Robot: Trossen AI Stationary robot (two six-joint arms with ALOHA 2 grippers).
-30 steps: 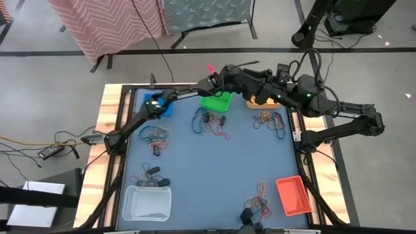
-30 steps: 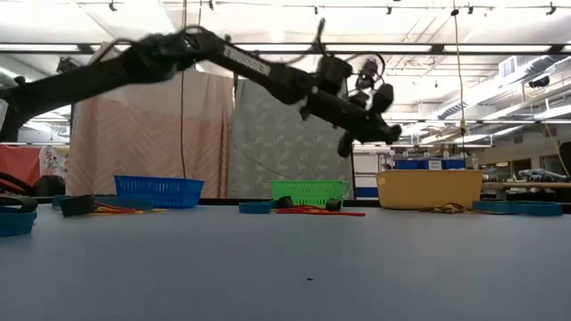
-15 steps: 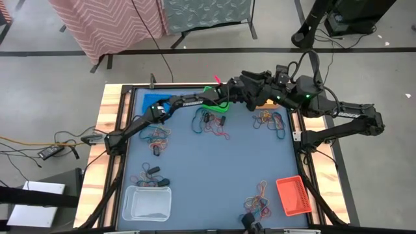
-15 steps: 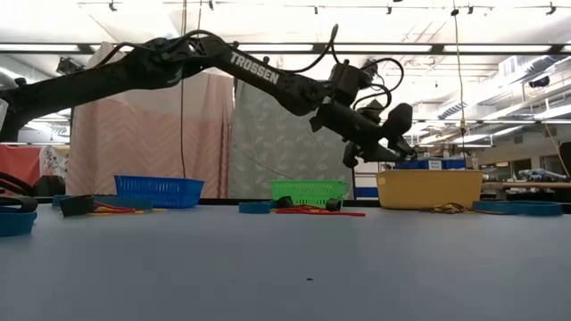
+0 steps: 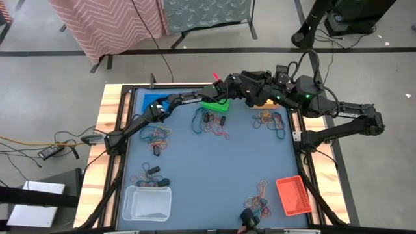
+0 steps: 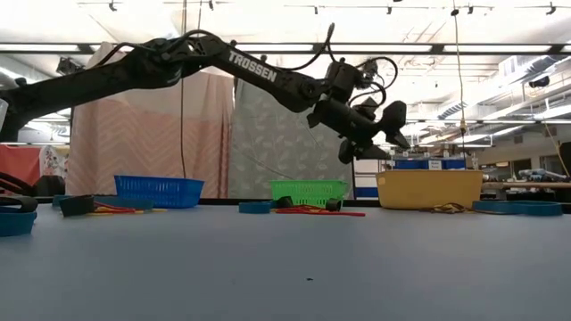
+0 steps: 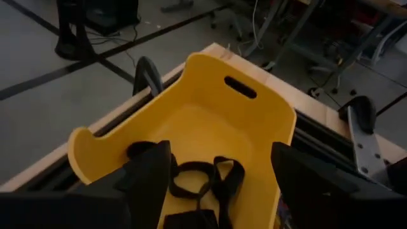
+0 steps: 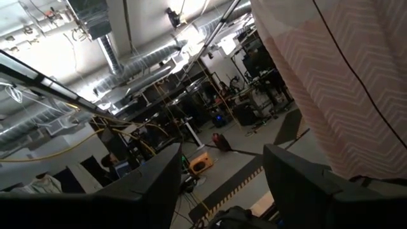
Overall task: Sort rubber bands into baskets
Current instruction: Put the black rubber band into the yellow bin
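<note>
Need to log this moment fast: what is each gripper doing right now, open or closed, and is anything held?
Left gripper: open over the yellow basket, holding nothing; black rubber bands lie inside.
Right gripper: open, empty, raised and pointing into the room.

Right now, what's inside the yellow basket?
In the left wrist view, dark rubber bands lie looped on the floor of the yellow basket. The open left gripper hovers above it, its fingers covering the nearest part.
</note>
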